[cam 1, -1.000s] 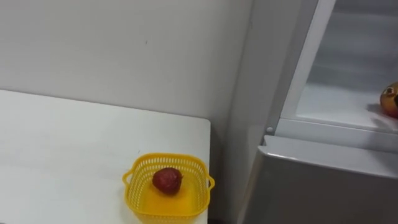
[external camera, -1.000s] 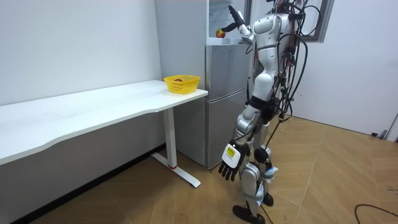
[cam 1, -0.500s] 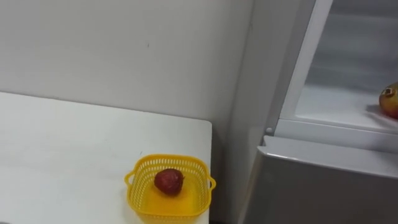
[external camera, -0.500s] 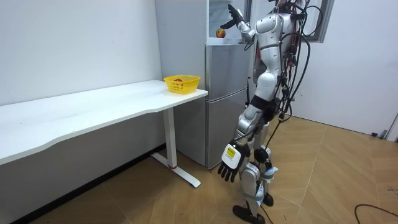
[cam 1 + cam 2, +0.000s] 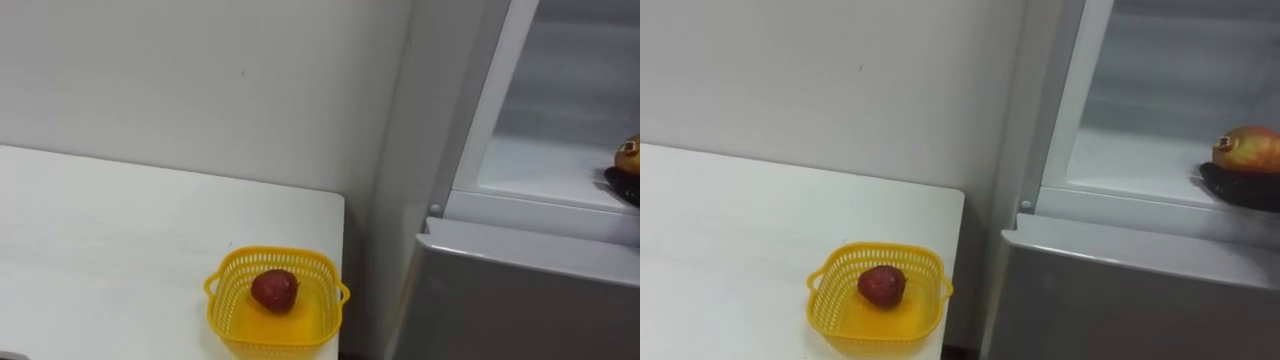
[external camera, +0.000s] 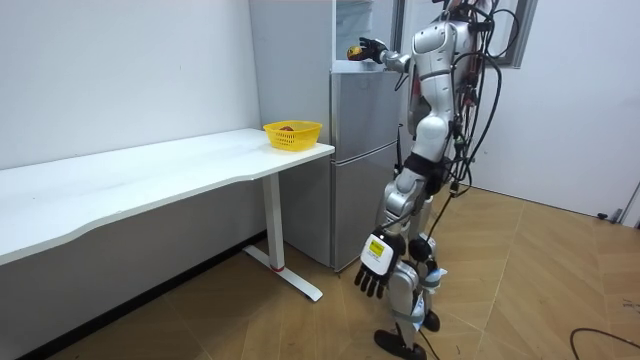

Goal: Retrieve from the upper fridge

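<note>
A red-and-yellow fruit (image 5: pixel 1248 148) lies on the white shelf (image 5: pixel 1130 160) of the open upper fridge, at the right edge of the eye views. My right hand (image 5: pixel 1240 187) comes in from the right, its dark fingers open at the fruit's lower front. In the room view I stand facing the fridge, with the right arm raised and the right hand (image 6: pixel 366 47) at the fruit (image 6: pixel 352 50). My left hand (image 6: pixel 372 270) hangs low by my leg, fingers relaxed.
A yellow basket (image 5: pixel 232 290) holding a dark red fruit (image 5: pixel 274 289) stands at the corner of the white table (image 5: pixel 100 240), just left of the fridge. The shut lower fridge door (image 5: pixel 520 300) is below the shelf. A white wall runs behind.
My right hand has dropped from above the fruit down onto it and now covers its lower part. The view has shifted slightly.
</note>
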You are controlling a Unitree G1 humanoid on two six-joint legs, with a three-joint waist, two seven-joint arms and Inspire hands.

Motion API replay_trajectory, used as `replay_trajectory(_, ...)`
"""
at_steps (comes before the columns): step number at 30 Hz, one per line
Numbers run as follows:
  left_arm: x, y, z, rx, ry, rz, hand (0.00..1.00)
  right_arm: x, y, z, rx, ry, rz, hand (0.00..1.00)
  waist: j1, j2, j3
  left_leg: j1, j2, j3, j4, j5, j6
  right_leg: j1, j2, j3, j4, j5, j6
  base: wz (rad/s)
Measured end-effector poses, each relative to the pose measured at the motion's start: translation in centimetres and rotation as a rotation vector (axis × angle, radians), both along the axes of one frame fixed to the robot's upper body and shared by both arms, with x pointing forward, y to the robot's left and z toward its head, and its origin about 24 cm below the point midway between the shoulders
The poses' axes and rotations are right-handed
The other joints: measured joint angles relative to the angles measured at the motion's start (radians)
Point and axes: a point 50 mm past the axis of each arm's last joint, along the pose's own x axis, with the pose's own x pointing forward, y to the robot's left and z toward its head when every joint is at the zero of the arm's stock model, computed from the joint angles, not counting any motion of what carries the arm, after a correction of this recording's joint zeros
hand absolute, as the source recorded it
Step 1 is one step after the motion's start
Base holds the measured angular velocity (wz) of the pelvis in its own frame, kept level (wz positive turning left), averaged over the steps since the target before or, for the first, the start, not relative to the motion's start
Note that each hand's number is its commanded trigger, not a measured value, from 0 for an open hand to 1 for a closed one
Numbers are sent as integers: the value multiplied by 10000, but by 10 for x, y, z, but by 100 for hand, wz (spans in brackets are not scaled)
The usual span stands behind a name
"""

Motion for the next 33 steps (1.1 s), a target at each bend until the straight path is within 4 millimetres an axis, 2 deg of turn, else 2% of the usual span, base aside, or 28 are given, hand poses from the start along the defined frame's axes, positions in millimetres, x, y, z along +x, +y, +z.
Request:
replay_trajectory(9,0,0,0,0,25,7,0,0,0,0,-6,51,103,0,2,12,-8,29,-6,-2,9,1,1,32,-4,-11,-17,0,0,0)
replay_trajectory(10,-1,0,0,-4,62,17,0,0,-1,-1,6,86,91,58,-4,20,-18,40,-15,-14,10,0,1,74,-5,-39,-73,0,0,4)
replay_trajectory(12,-2,0,0,-8,75,18,0,0,-2,-1,3,89,84,100,-9,22,-18,40,-26,-29,16,1,1,107,-8,-70,-129,0,0,4)
replay_trajectory(27,-2,0,0,16,114,42,0,0,-3,-2,-20,375,534,100,9,34,-43,48,-26,-60,26,1,0,128,-17,-130,-125,0,0,1)
replay_trajectory(33,-3,0,-1,-5,164,61,0,-1,-5,0,-14,303,491,100,47,-93,32,43,-2,-54,12,1,-4,112,-25,-123,-124,0,0,0)
